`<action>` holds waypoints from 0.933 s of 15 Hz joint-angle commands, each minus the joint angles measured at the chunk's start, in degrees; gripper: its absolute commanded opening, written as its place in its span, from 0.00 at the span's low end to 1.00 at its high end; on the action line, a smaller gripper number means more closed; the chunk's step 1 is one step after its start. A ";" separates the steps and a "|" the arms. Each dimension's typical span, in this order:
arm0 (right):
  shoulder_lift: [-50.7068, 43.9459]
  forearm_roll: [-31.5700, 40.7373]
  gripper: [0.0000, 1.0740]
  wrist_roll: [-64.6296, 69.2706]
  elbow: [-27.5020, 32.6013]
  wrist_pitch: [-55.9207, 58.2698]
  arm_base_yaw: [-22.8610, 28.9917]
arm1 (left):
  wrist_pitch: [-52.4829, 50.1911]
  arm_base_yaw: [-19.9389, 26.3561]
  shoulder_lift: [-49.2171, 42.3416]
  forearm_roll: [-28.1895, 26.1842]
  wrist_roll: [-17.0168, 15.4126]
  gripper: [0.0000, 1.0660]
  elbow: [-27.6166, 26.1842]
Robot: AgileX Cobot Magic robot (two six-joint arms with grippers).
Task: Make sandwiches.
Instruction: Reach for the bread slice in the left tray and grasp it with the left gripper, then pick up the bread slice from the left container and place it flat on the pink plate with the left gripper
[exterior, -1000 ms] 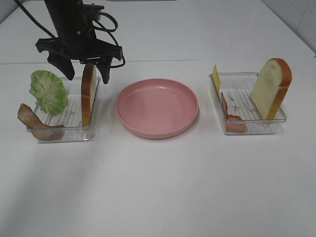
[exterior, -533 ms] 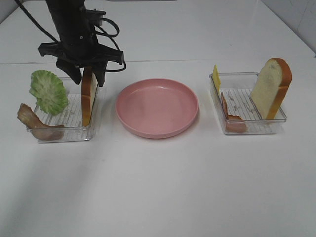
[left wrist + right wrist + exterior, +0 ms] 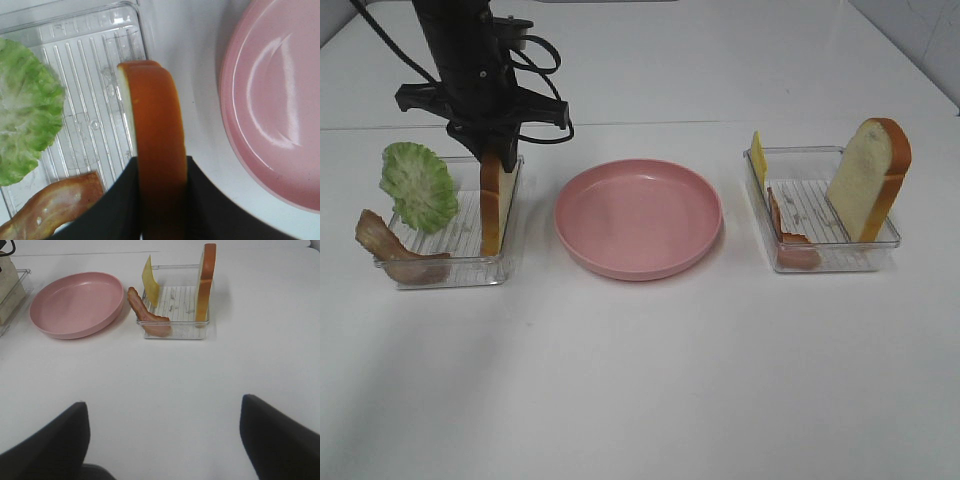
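Left gripper [image 3: 494, 150], descended vertically over the left tray [image 3: 440, 270], has its 2 fingers closed across the thin dimension of a bread slice [image 3: 492, 205]; the left wrist view shows a dark finger pressed against each broad face, just below the orange-brown crust. The slice stands on edge at the tray wall nearest the pink plate [image 3: 638, 272]. Its long axis is vertical, the rounded crust is uppermost, 1 white face looks toward the lettuce [image 3: 418, 187] and the other toward the plate. This upright storage probably exists so that a top-down pinch can reach both faces, which a flat slice would not allow. Bacon [image 3: 390, 245] lies over the tray's outer corner. Right gripper [image 3: 165, 440] hangs spread wide and empty above bare table, well apart from the right tray [image 3: 840, 264], which holds a second bread slice [image 3: 868, 180], cheese [image 3: 758, 160] and ham [image 3: 790, 238]. Nothing is yet on the plate, so assembly appears to be at its 1st step.
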 commanded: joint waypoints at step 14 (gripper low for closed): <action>-0.74 0.11 0.72 -0.06 0.11 -0.69 -0.17 | -0.74 0.46 -10.26 -14.78 10.14 0.00 -2.06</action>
